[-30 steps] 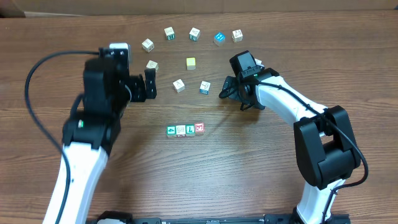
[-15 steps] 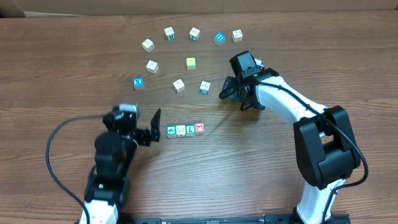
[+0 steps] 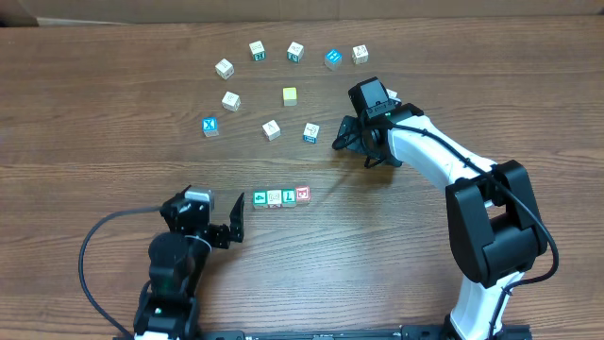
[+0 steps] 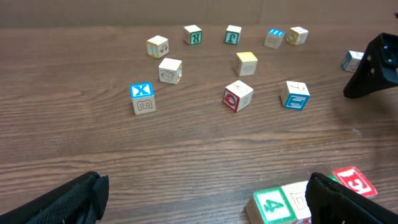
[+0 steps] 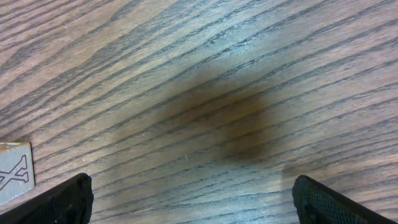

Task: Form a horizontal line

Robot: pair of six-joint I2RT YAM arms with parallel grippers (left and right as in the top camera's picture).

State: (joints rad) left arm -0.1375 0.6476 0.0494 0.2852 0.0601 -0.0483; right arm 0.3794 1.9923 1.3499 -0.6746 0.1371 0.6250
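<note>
Near the middle of the table [image 3: 377,274], the row of four small wooden cubes [image 3: 281,196] is seen just right of the left gripper [image 3: 235,219], which is spread wide open with nothing in it; the right gripper [image 3: 341,136], farther back on the right, is wide open and empty too. Each cube is judged light, hard and smooth, best pinched on two flat sides. A white "4" can be read on the green cube [image 4: 272,204] and an "X" on the blue cube [image 4: 142,98].

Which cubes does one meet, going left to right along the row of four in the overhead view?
The green cube with white mark → white cube → green "L" cube → red-faced cube.
</note>
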